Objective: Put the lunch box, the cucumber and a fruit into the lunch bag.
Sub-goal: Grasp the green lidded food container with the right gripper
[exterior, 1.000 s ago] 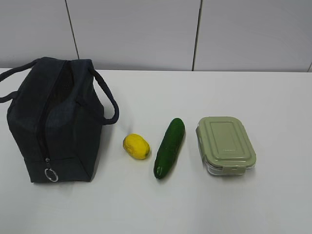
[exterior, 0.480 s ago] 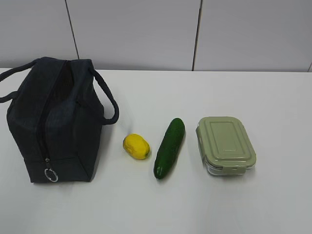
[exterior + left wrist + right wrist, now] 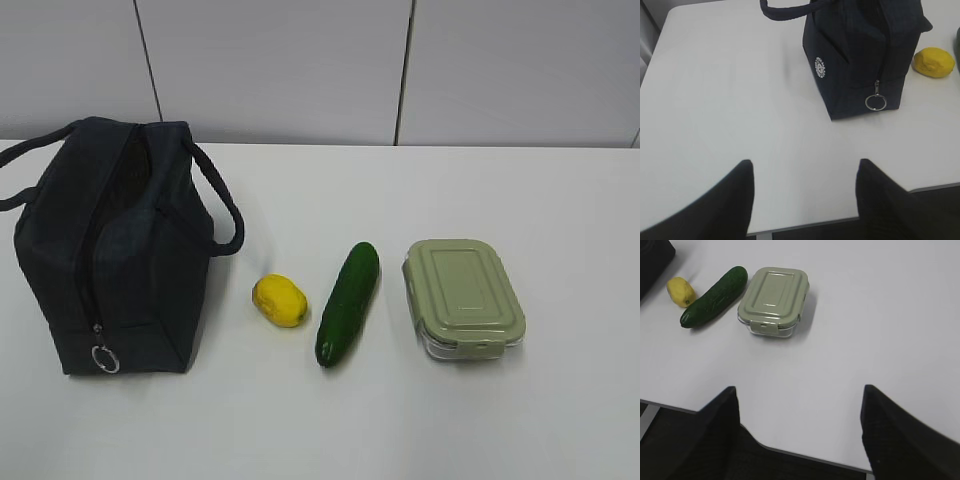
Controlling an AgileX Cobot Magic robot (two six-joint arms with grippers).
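In the exterior view the lunch bag stands near the tabletop's left edge, zipped, with fruit, cucumber and lunch box in a row rightward. The left wrist view shows the left gripper spread and empty near the front edge; it should pinch the ring pull squarely first. The right wrist view shows the right gripper spread too, well short of the lunch box.

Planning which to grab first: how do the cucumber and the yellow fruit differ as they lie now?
The cucumber is long, slim and dark green; the fruit is short, oval and yellow. The cucumber lies slanted, one end toward the camera in the exterior view, next to the lunch box; the fruit sits nearer the lunch bag. Both rest on the table, outside the bag, untouched by either gripper.
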